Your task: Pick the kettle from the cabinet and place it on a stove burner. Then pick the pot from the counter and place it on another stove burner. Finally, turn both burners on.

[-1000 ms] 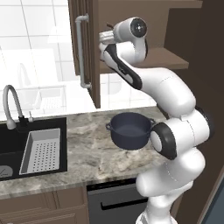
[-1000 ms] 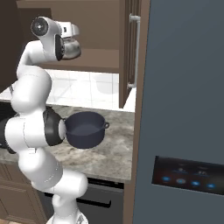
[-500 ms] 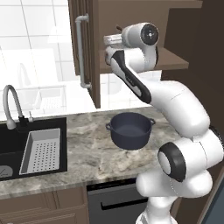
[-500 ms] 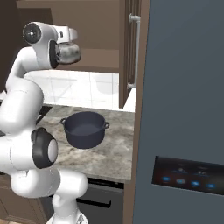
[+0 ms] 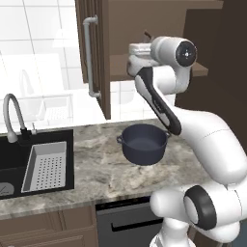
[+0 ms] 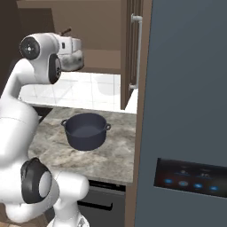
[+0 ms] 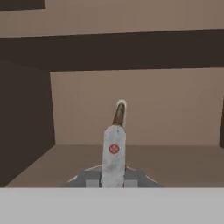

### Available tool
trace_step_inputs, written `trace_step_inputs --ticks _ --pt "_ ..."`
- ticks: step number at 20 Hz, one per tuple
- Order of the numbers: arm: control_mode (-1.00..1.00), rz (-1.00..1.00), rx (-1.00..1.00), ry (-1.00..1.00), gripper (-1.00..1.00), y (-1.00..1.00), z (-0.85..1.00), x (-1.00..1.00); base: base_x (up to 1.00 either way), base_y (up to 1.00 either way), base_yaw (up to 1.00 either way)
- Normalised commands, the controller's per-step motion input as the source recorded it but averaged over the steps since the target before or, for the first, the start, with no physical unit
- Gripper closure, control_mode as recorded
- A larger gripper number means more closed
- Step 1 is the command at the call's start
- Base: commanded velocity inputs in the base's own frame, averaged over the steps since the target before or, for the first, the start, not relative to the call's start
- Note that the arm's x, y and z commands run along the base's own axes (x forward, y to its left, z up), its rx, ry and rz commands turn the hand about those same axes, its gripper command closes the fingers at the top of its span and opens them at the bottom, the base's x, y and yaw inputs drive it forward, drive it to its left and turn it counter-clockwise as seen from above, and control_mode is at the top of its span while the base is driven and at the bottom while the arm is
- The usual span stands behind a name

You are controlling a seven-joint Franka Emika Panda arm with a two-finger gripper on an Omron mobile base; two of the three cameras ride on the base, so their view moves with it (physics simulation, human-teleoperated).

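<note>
I see the kettle (image 6: 72, 60) held up in front of the open cabinet (image 5: 96, 58), hanging from its thin brown handle (image 7: 119, 113). The gripper (image 7: 113, 175) is closed narrow on this handle; in the hand view the handle rises between the grey fingertips, with the cabinet's shelf and back wall behind it. Below, the dark pot (image 5: 143, 144) stands on the marble counter (image 5: 91, 169), and I see nothing inside it. At the left, a perforated white tray (image 5: 46, 166) lies in the black sink (image 5: 12, 154).
</note>
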Motion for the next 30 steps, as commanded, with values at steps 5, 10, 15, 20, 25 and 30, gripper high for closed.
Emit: trace_step_inputs --ticks 5,10,15,20,25,30 --pt "-1.0 -0.03 0.1 -0.04 1.0 -0.24 0.03 -0.6 0.0 0.0 0.0" --pt "-1.0 0.0 0.09 -0.02 1.0 -0.14 0.06 -0.54 0.0 0.0 0.0" --pt "-1.0 0.0 0.09 -0.01 1.0 -0.08 0.11 -0.51 0.0 0.0 0.0" --pt "-1.0 0.0 0.09 0.0 1.0 -0.04 0.1 -0.46 0.0 0.0 0.0" --pt "-1.0 0.0 0.07 0.0 1.0 -0.01 0.03 -0.4 0.0 0.0 0.0" --pt "-1.0 0.0 0.06 0.0 1.0 0.0 0.0 -0.35 0.0 0.0 0.0"
